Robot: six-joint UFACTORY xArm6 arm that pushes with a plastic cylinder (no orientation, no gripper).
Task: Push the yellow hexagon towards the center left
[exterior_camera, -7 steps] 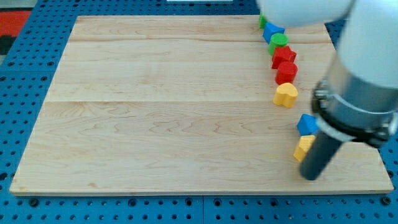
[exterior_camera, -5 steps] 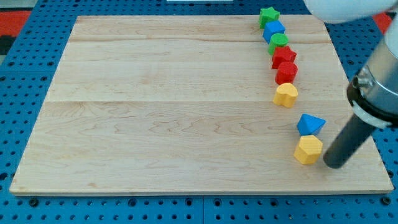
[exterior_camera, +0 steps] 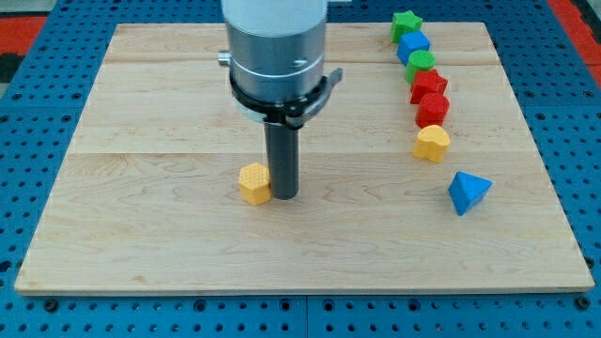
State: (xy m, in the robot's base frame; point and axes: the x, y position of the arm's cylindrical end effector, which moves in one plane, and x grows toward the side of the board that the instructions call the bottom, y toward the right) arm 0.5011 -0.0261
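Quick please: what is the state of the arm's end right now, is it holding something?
No gripper: my tip holds nothing and stands against the yellow hexagon, on its side toward the view's right.

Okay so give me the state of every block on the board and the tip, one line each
yellow hexagon: flat on board, against my tip's left
my tip: down on board
blue triangle: alone, lower right
yellow heart: bottom of right-hand column
two red blocks: touching
green star: column top
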